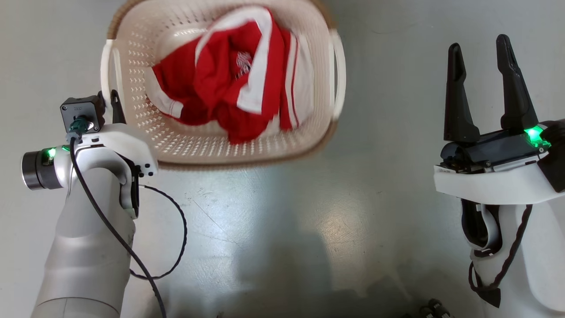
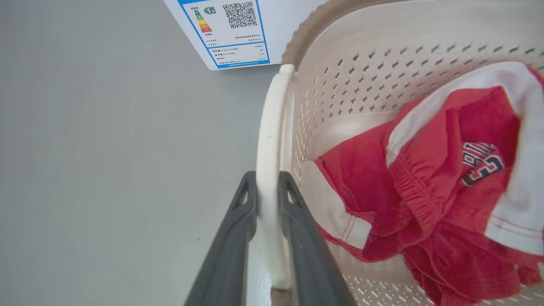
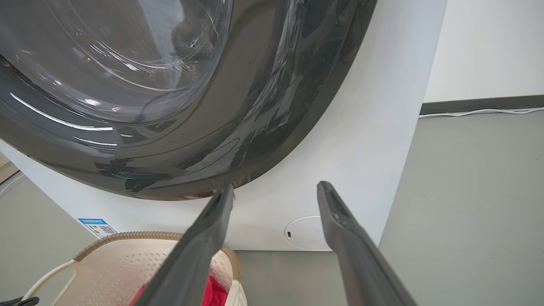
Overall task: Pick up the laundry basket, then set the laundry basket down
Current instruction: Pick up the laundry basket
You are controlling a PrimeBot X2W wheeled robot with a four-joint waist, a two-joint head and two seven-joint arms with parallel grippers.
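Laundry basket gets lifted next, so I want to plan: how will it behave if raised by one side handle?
Probably tilts: the left hand grips just one white loop handle of the laundry basket, the right hand open and apart. Likely light: perforated plastic, only a red-and-white garment inside. The thin loop may flex.

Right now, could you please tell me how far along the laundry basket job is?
Done: the left gripper sits at the white side handle of the laundry basket. In hand: its fingers are closed on either side of that handle, gripping it. The right gripper stands open, well clear to the right. Left: the lift, which I cannot confirm has begun, then setting the basket down, red clothes inside.
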